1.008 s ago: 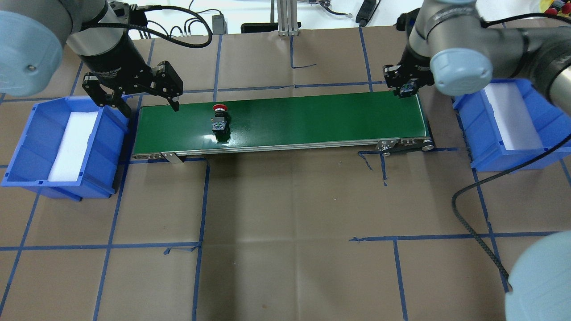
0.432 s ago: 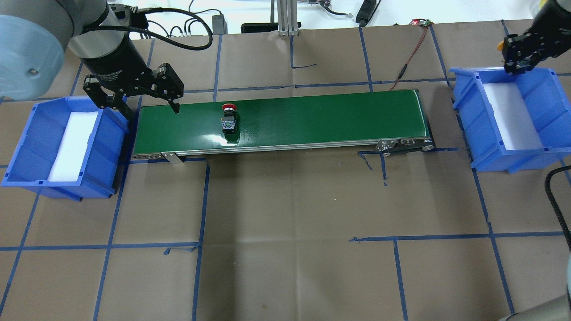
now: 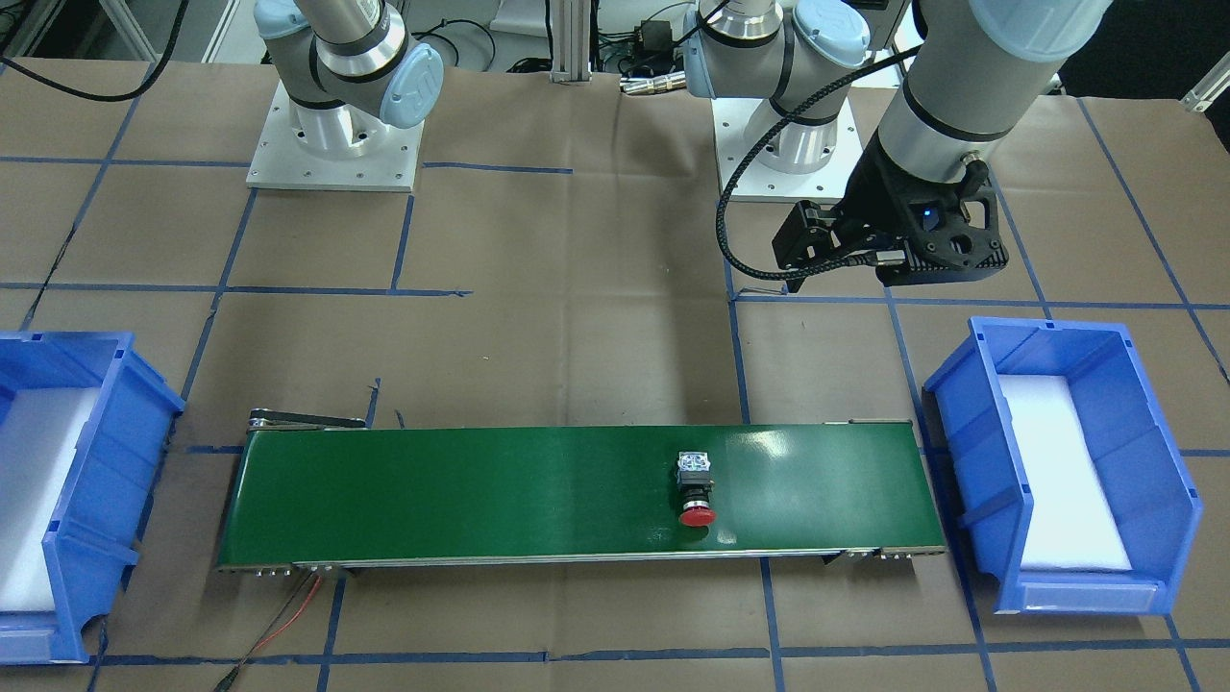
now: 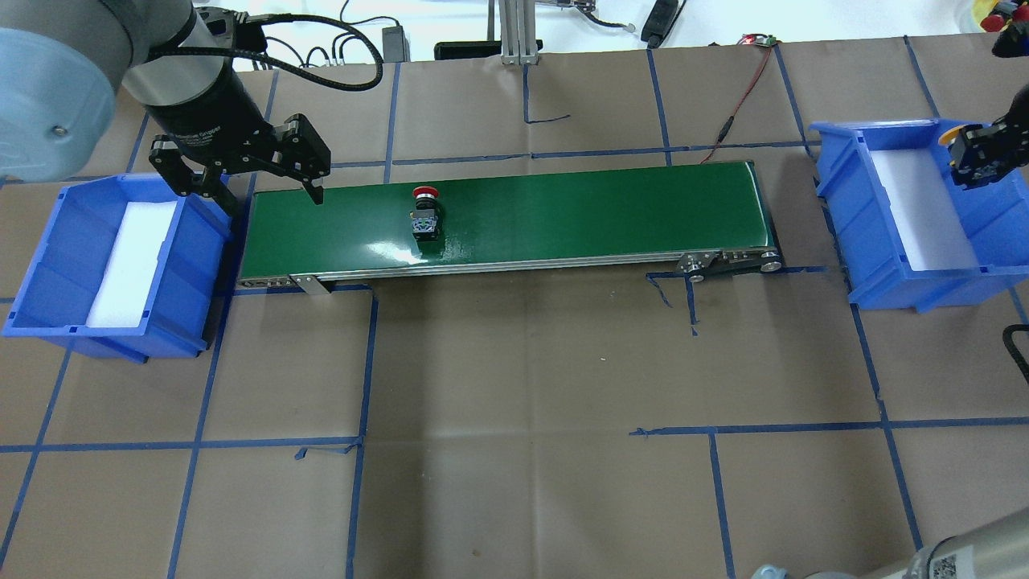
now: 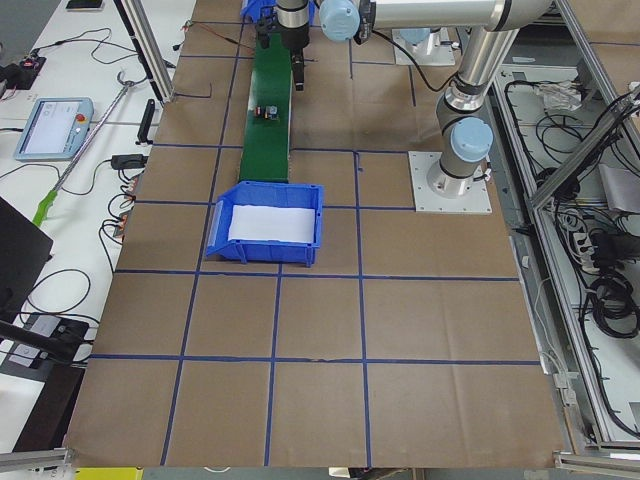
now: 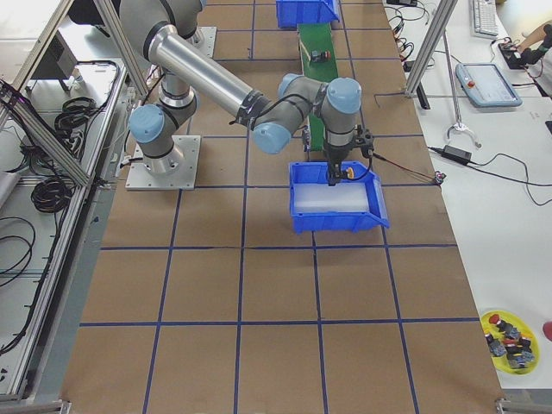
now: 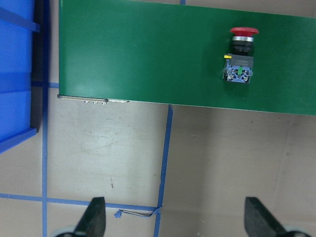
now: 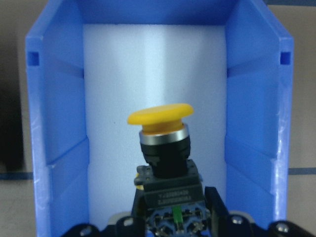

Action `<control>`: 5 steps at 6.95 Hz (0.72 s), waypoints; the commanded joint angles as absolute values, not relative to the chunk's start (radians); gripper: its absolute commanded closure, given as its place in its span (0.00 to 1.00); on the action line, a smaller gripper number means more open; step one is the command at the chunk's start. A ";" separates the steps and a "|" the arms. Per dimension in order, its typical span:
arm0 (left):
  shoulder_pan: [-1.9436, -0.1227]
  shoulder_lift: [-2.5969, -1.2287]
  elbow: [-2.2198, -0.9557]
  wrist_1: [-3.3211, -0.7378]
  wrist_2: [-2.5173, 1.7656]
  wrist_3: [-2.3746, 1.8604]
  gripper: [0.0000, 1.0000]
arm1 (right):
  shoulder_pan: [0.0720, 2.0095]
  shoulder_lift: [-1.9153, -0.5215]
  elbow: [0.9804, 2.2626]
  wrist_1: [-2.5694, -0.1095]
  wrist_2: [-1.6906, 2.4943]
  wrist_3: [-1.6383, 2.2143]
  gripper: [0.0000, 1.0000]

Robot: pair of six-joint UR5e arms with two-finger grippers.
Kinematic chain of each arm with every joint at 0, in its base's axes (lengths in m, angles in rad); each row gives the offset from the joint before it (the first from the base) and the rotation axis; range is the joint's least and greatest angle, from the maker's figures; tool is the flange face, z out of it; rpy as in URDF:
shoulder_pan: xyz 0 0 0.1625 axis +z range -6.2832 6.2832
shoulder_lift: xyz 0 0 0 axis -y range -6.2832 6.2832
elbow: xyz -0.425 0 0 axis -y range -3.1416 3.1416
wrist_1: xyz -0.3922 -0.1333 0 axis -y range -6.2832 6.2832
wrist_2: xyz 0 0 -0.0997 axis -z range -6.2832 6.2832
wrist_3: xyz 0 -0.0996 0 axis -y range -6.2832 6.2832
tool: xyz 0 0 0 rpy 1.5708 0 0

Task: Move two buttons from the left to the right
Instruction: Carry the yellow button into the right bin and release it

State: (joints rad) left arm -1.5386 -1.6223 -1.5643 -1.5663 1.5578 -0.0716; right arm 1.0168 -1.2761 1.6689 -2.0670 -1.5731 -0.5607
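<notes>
- The right gripper [image 8: 174,215] had its jaws shut tight on the black body of the yellow button [image 8: 163,148]
- It hung over the right blue bin [image 8: 252,98], above the white pad [image 8: 153,64], so this button looked almost there but was not let go yet
- The left gripper [image 4: 269,195] had its jaws wide apart and held nothing; it hung by the left end of the green belt [image 4: 579,213]
- The red button [image 4: 424,215] lay on its side on the belt, nearer the left end and well apart from both grippers
- The left blue bin [image 4: 48,265] showed only its own white pad
- So it seemed no button sat in the right bin yet, and the red one had most of its way to go
- The label [image 8: 173,199] on the yellow button's body and the white letters [image 4: 201,129] on the left gripper's black base were too small to read, so no brand could be told
</notes>
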 commanded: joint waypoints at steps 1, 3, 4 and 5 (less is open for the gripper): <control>-1.539 -1.621 -1.566 -1.566 1.559 -0.071 0.00 | 1.005 -1.247 1.817 -2.263 -1.548 -0.566 0.94; -1.539 -1.621 -1.568 -1.566 1.559 -0.071 0.00 | 1.003 -1.218 1.844 -2.283 -1.549 -0.569 0.93; -1.539 -1.623 -1.565 -1.566 1.559 -0.072 0.00 | 1.003 -1.206 1.862 -2.284 -1.552 -0.569 0.93; -1.539 -1.621 -1.568 -1.568 1.559 -0.071 0.00 | 1.000 -1.212 1.888 -2.284 -1.558 -0.566 0.93</control>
State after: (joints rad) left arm -1.5386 -1.6219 -1.5662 -1.5665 1.5584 -0.0712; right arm 1.0024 -1.2135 1.8606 -2.2817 -1.5527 -0.5680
